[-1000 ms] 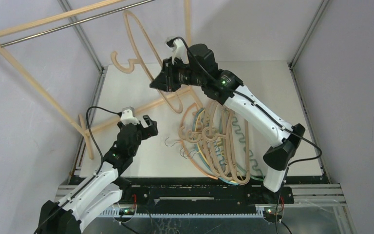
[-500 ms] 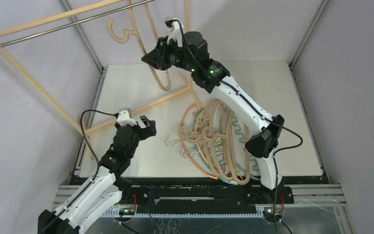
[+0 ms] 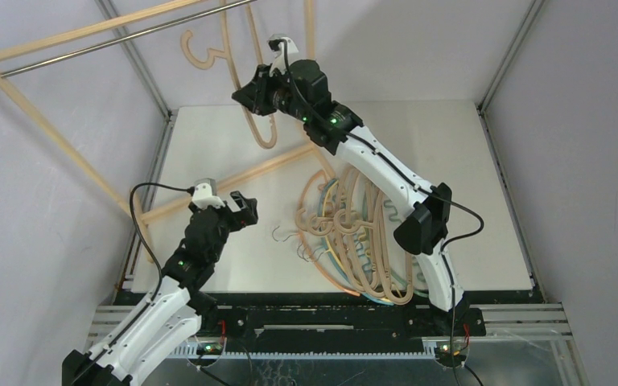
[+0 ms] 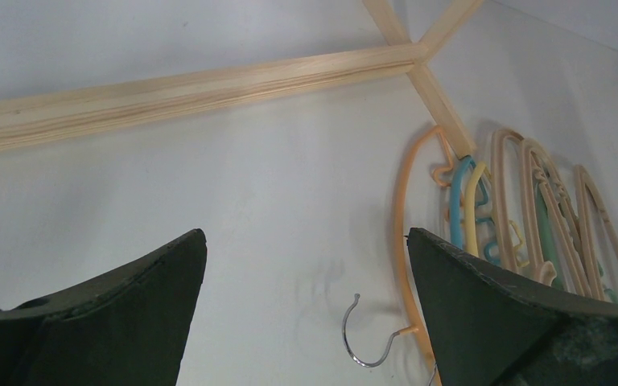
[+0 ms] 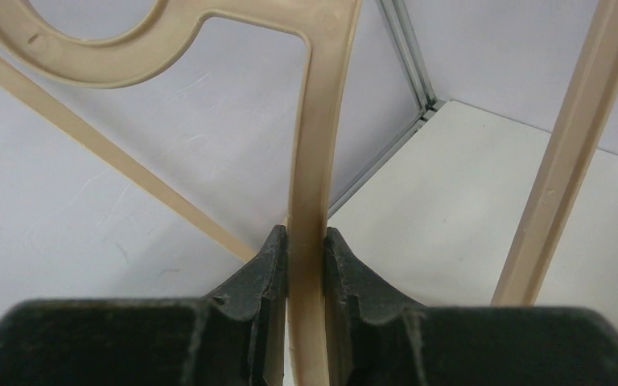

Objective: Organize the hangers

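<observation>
My right gripper (image 3: 251,90) is raised at the back and shut on a curved light-wood hanger (image 3: 259,129). The hanger's wooden hook (image 3: 197,50) is up by the metal rail (image 3: 129,35). In the right wrist view the fingers (image 5: 273,265) pinch the hanger's arm (image 5: 320,129). A pile of hangers (image 3: 362,233) lies on the table, light-wood ones over orange, teal and yellow ones. My left gripper (image 3: 240,207) is open and empty, left of the pile. In the left wrist view it (image 4: 306,241) frames an orange hanger (image 4: 400,225) and its metal hook (image 4: 366,350).
The big light-wood rack frame (image 3: 48,129) stands at the back left; its base bar (image 3: 233,178) crosses the table behind the left gripper and shows in the left wrist view (image 4: 193,84). A rack post (image 5: 567,153) rises right of the held hanger. Walls close in on both sides.
My right arm has moved the wood hanger toward the back, bringing its hook near the rail. The left arm has barely moved.
</observation>
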Action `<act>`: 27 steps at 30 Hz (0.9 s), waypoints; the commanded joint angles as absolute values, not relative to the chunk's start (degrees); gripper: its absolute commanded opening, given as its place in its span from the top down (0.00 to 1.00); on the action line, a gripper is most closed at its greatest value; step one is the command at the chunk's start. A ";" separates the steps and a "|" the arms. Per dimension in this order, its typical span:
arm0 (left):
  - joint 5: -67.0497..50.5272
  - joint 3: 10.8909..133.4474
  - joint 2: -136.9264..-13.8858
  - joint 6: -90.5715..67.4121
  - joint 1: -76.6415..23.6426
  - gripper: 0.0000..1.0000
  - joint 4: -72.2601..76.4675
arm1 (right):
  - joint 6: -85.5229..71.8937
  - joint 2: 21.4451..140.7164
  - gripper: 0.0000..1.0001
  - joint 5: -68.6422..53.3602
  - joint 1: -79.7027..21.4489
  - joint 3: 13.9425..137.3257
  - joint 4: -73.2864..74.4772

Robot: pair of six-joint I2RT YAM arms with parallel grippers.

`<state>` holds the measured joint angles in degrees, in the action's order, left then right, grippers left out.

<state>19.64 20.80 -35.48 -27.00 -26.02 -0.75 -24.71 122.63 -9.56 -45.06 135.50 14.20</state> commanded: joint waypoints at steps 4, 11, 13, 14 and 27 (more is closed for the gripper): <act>19.34 22.23 -36.73 -27.33 -26.28 0.00 1.47 | -22.32 114.11 0.98 -11.51 -46.09 129.80 9.15; 19.47 21.58 -38.84 -27.92 -26.28 0.01 2.59 | -19.29 109.42 0.98 -12.61 -47.36 124.03 9.09; 19.51 21.72 -39.14 -28.03 -26.28 0.01 2.88 | -19.38 109.09 0.98 -12.88 -47.22 124.29 8.37; 19.51 21.83 -39.27 -28.04 -26.28 0.00 2.97 | -19.46 109.07 0.98 -12.85 -47.12 124.77 8.15; 20.02 21.61 -38.21 -27.77 -26.27 0.01 2.29 | -22.95 113.28 0.98 -11.23 -45.10 129.10 6.95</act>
<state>19.66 20.80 -39.31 -27.09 -26.02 0.32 -21.34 112.71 -12.10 -45.82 125.45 11.49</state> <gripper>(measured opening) 0.995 0.247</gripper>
